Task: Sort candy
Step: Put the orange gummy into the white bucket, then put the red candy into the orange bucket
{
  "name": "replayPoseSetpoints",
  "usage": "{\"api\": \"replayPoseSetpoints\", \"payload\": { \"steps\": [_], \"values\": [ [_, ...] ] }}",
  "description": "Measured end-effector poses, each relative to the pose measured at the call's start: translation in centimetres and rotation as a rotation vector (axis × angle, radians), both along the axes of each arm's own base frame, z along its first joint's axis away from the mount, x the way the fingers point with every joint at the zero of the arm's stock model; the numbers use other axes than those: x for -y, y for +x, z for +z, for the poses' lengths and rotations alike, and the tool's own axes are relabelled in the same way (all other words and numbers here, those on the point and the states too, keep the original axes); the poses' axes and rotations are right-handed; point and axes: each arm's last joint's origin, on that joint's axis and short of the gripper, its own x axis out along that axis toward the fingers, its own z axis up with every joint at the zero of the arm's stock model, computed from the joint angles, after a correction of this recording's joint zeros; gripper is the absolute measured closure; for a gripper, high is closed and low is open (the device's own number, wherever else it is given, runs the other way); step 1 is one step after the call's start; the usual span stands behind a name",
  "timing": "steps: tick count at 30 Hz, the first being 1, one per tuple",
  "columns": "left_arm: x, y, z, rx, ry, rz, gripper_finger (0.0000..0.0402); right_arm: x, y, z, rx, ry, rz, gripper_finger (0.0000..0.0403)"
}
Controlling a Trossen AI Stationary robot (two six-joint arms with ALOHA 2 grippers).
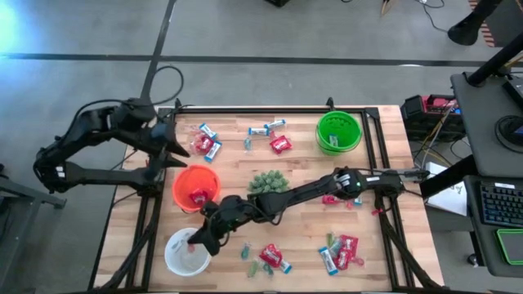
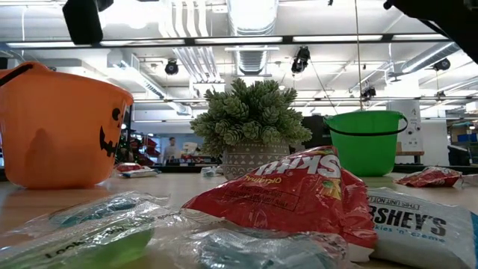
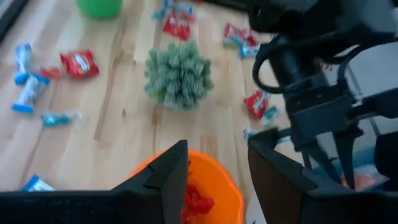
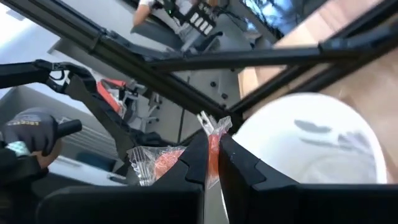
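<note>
Red candy (image 2: 291, 196) lies just behind the closest candies in the low view, next to a white bar (image 2: 418, 224). Over the white bowl (image 1: 186, 255), the right gripper (image 1: 198, 238) pinches one clear-wrapped orange sweet (image 4: 212, 149) tight. The left gripper (image 1: 173, 151), fingers apart and holding nothing, hangs above the orange bowl (image 1: 196, 187). More candy is scattered around the spiky plant (image 1: 268, 181) and the green bowl (image 1: 338, 132).

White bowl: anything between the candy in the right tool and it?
Nothing visible. The right tool is shut on a small clear-wrapped orange candy at the rim of the round white bowl, near the table's front-left corner. In the right wrist view the bowl's opening lies unobstructed just beyond the fingers.
</note>
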Motion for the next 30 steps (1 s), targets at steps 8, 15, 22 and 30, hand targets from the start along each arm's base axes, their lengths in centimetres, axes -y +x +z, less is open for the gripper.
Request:
{"api": "replayPoseSetpoints", "payload": {
  "steps": [8,15,22,30],
  "values": [
    [0.5,-1.4,3.2,0.116,0.041,0.000,0.0251,0.9,0.2,0.0,-0.002,-0.008,-0.015,0.0367],
    [0.6,-1.8,3.5,0.112,0.040,0.001,0.0251,1.2,0.3,0.1,0.002,-0.003,-0.022,0.0305],
    [0.5,-1.6,2.8,0.075,0.032,0.007,0.0251,1.2,0.3,0.2,-0.020,0.037,-0.021,0.0292],
    [0.5,-1.6,2.4,0.027,0.022,0.002,0.0251,1.3,-0.7,0.6,-0.252,-0.030,-0.004,0.0295]
  ]
}}
